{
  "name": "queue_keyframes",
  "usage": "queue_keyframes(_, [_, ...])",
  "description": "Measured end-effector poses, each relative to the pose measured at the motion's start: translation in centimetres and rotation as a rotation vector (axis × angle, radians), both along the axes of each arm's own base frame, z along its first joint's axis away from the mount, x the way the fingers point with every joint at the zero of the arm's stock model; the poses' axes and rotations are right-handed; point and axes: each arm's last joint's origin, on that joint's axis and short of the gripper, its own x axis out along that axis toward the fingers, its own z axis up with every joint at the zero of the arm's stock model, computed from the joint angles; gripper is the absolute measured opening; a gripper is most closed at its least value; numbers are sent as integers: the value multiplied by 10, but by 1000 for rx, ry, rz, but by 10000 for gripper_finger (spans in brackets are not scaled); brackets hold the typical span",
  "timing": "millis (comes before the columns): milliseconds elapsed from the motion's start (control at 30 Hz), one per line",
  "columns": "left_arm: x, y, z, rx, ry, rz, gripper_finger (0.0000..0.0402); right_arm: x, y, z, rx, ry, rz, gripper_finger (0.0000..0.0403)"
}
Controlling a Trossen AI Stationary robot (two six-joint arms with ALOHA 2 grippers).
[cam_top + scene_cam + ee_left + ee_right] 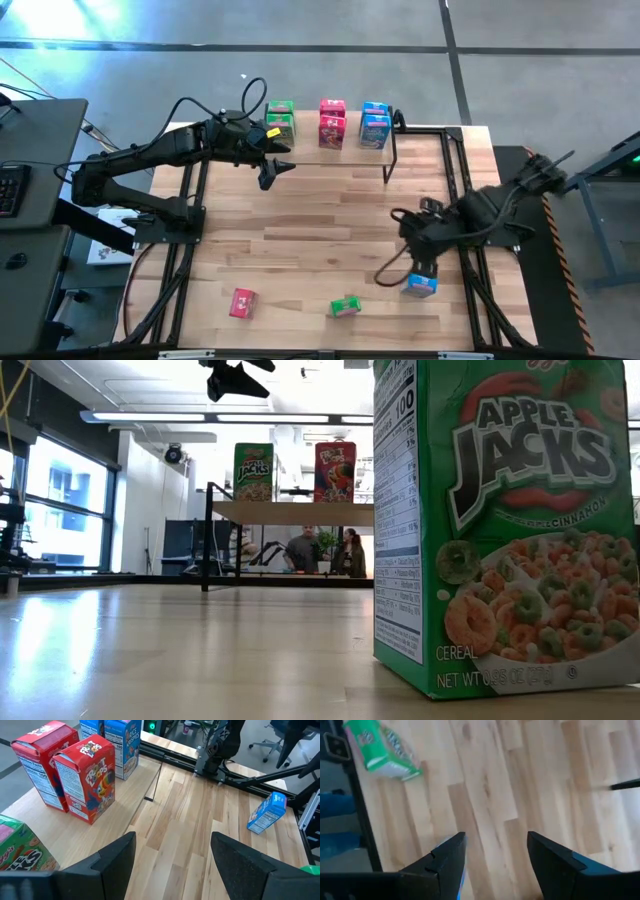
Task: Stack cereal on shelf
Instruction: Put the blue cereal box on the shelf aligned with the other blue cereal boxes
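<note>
the left arm reaches from the counter's left edge toward the shelf [420, 128] at the far side, its left claw [280, 166] held above the counter just in front of the shelf's left end, fingers [107, 862] spread wide with nothing between them. the right arm is folded low over the near right part of the counter, its right claw [420, 272] pointing down right at a blue box [421, 285] lying there; the fingers [447, 857] stand apart, and whether they grip that box cannot be told. on the shelf stand six boxes in three pairs: green boxes [280, 120] at the left, red boxes [332, 122] in the middle, blue boxes [375, 124] at the right. a red box [242, 303] and a green box [346, 306] lie on the counter [320, 220] near its front edge, well apart from each other. the counter is light wooden planks with black rails running along its sides. around it is grey floor, a dark desk with a keyboard at the left. the low view shows a bright room with large windows and two people far behind the shelf.
</note>
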Motion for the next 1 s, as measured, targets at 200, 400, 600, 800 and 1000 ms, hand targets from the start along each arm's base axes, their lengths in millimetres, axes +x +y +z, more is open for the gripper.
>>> queue_keyframes(200, [0,0,0,0,0,0,248,-27,11,-28,92,-7,14,260])
queue_keyframes(400, [0,0,0,0,0,0,248,-40,29,-55,150,54,31,297])
queue_keyframes(600, [0,0,0,0,0,0,248,-52,44,-71,135,43,38,300])
queue_keyframes(800, [0,0,0,0,0,0,248,-60,48,-89,105,57,20,300])
queue_keyframes(1000, [0,0,0,0,0,0,248,-61,54,-104,139,42,34,300])
